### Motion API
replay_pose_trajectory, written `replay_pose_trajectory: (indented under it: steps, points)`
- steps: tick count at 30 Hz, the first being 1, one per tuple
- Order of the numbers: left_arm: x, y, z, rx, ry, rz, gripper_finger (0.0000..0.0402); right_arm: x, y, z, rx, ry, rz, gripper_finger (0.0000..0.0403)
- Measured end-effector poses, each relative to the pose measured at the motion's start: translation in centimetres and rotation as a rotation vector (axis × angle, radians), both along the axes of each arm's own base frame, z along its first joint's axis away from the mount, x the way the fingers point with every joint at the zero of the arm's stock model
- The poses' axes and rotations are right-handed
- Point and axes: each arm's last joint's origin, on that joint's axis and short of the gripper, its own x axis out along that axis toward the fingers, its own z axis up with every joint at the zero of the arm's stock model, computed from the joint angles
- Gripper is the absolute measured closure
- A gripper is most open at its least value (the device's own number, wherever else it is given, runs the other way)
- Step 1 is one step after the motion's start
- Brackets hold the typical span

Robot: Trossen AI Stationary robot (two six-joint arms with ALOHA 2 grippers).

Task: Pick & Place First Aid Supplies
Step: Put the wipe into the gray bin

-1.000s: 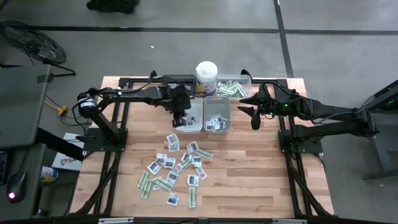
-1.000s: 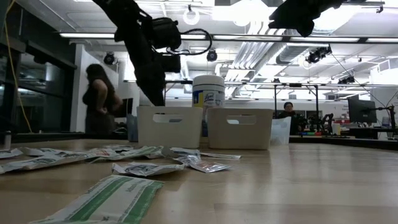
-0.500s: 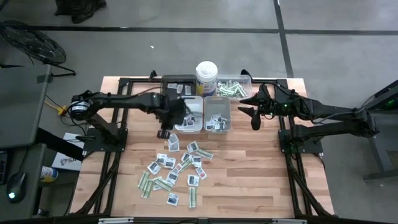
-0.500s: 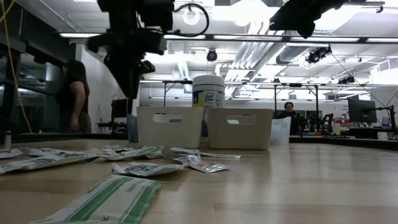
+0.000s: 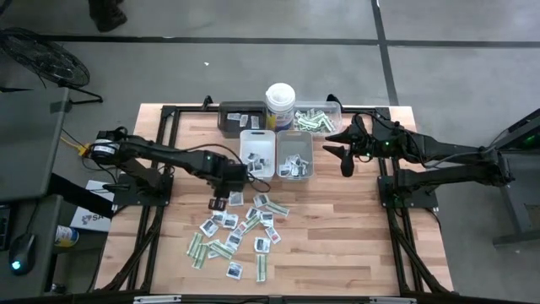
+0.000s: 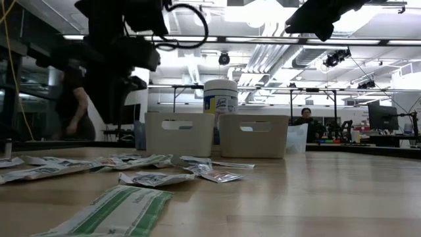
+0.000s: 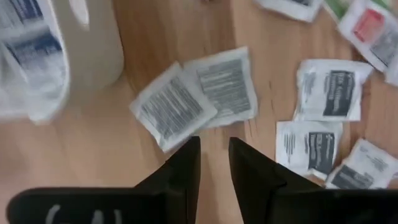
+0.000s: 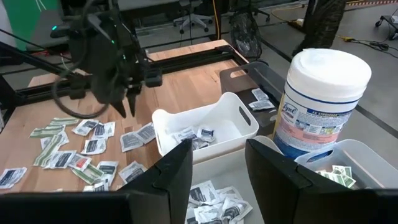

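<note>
Two overlapping white sachets (image 7: 198, 99) lie on the bare wood just ahead of the left gripper (image 5: 218, 203), whose narrowly parted fingers hold nothing (likely lining up a pick). More sachets lie scattered beyond. A white tray (image 5: 257, 154), already holding packets, sits just beside. Right gripper (image 5: 343, 160) waits off to the side, open, empty.

Both arms raised, jaws apart
</note>
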Motion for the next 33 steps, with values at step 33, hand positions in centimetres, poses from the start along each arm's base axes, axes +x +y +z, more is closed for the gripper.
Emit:
replay_pose_trajectory:
  steps: [33]
  points:
    - [-1.3, 3.9, -4.3, 0.013, -0.056, 0.31, 0.0233, 0.0, 0.0, 0.0, 0.025, -0.006, -0.005, 0.0261]
